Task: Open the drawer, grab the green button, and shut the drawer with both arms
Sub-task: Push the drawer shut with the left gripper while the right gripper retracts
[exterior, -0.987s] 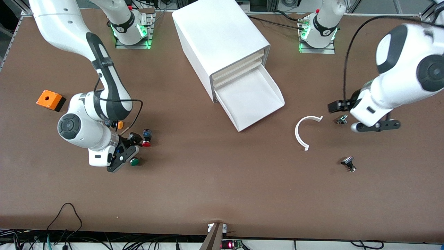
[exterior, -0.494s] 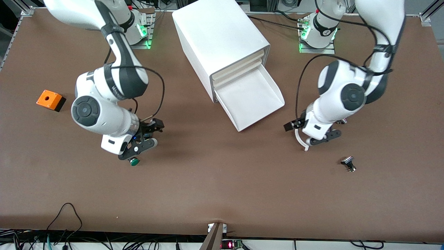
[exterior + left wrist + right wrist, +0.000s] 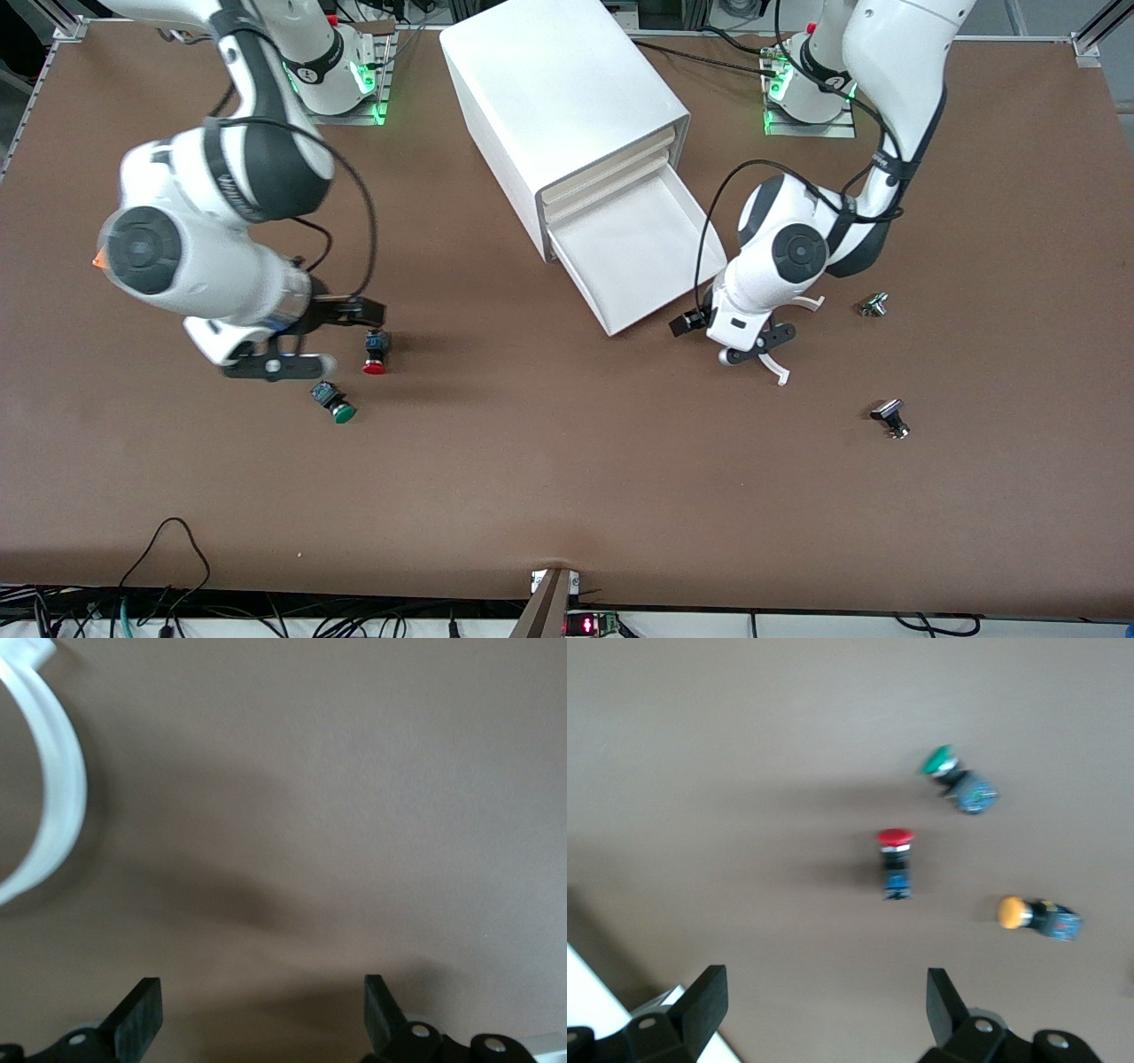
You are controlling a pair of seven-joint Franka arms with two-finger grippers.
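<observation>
The drawer (image 3: 640, 257), lowest in the white cabinet (image 3: 558, 97), stands pulled out with its white tray bare. The green-capped button (image 3: 335, 404) (image 3: 957, 780) lies on its side on the brown table toward the right arm's end. My right gripper (image 3: 332, 338) (image 3: 824, 1005) hangs open over the table just beside it and holds nothing. My left gripper (image 3: 728, 338) (image 3: 261, 1010) is open and empty too, over the table between the drawer's front corner and a white arc (image 3: 781, 370) (image 3: 64, 788).
A red-capped button (image 3: 375, 351) (image 3: 895, 864) lies close to the green one, and an orange-capped button (image 3: 1036, 914) lies nearby. Two small metal parts (image 3: 873, 306) (image 3: 890, 416) lie toward the left arm's end. An orange box (image 3: 97, 261) peeks out under the right arm.
The right gripper has drawn back from over the green button, leaving it lying uncovered. The left arm has swung in from its end of the table to the drawer's front corner.
</observation>
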